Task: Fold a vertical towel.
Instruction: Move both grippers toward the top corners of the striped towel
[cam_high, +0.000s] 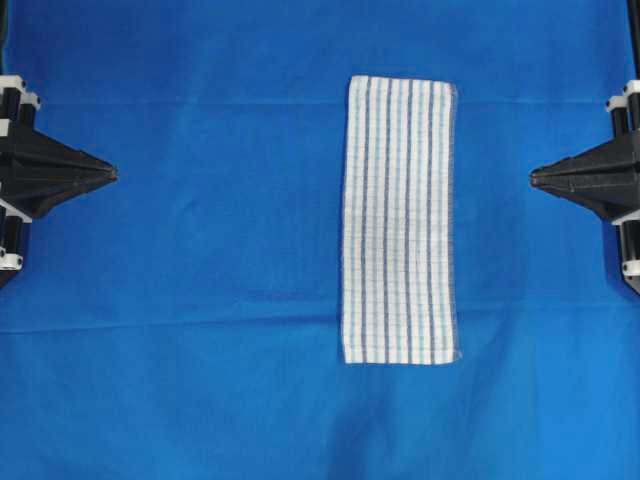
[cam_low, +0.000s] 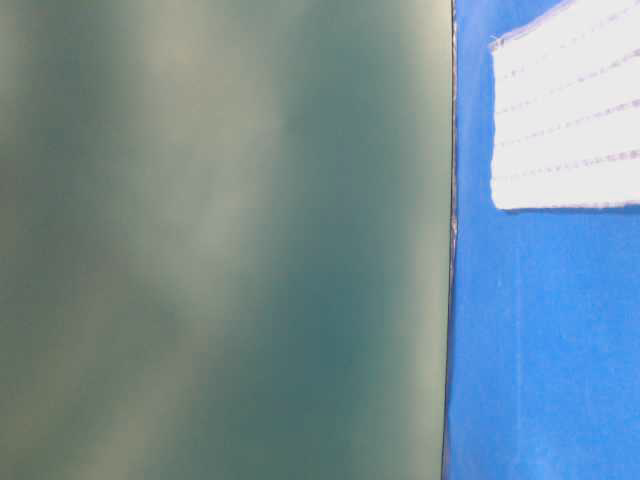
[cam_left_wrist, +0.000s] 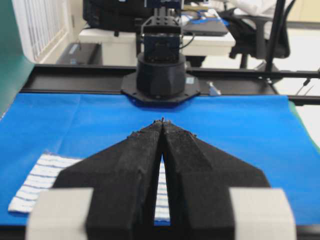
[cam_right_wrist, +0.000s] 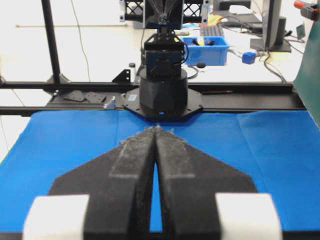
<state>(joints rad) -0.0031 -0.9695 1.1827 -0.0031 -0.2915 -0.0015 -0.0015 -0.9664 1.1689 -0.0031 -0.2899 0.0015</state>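
White stripy towel (cam_high: 400, 220) lies flat between the two claws, nearer the right claw (cam_high: 533, 178). Both it and the left claw (cam_high: 113, 174) are pinched closed, holding nothing. Open wide first, then grab two corners together.

towel (cam_high: 400, 220): white, light-blue and dark grey-blue stripes | cloth (cam_high: 200, 300): plain blue | tools: black
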